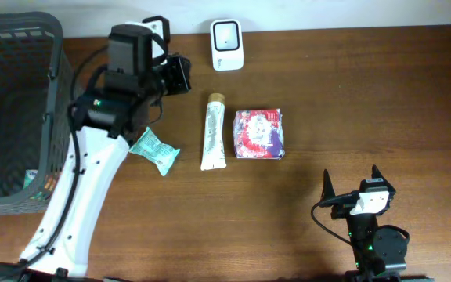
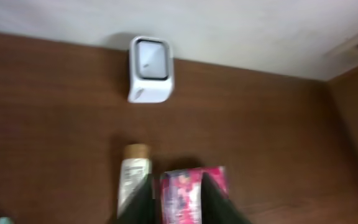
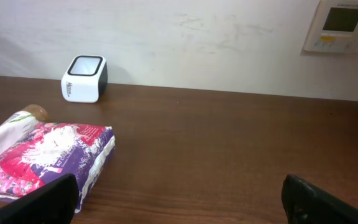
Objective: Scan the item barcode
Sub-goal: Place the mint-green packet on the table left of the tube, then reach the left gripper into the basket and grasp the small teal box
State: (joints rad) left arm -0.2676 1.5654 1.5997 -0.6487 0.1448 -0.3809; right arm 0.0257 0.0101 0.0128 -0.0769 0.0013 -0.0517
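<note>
Currently on the brown table (image 1: 382, 94): one white barcode scanner (image 1: 227, 35), one white tube (image 1: 213, 131) with a tan cap, one red and purple packet (image 1: 259, 133), one teal packet (image 1: 155, 150), one grey mesh basket (image 1: 22, 27) and two arms. The overhead view alone shows the basket, at the table's left edge, and the teal packet, just left of the tube with its left end just beside the left arm (image 1: 88, 168). The tube and the red and purple packet lie side by side mid-table, close together; whether they touch cannot be told. The tube's cap points toward the scanner, which stands at the far edge by the wall. The left wrist view, blurred, takes in scanner, tube and red and purple packet. The left gripper (image 2: 180, 183) is raised, its fingers (image 2: 143, 202) a little apart and holding nothing, with the packet showing through the gap. The right wrist view shows a wall panel (image 3: 344, 25) with a small screen, upper right. The right gripper (image 3: 179, 186) sits low at the near edge, fingers (image 3: 42, 202) spread wide and empty. Open room: bare wood from the red and purple packet to the right edge, a strip between scanner and tube cap, and the stretch between the packet and the right gripper.
</note>
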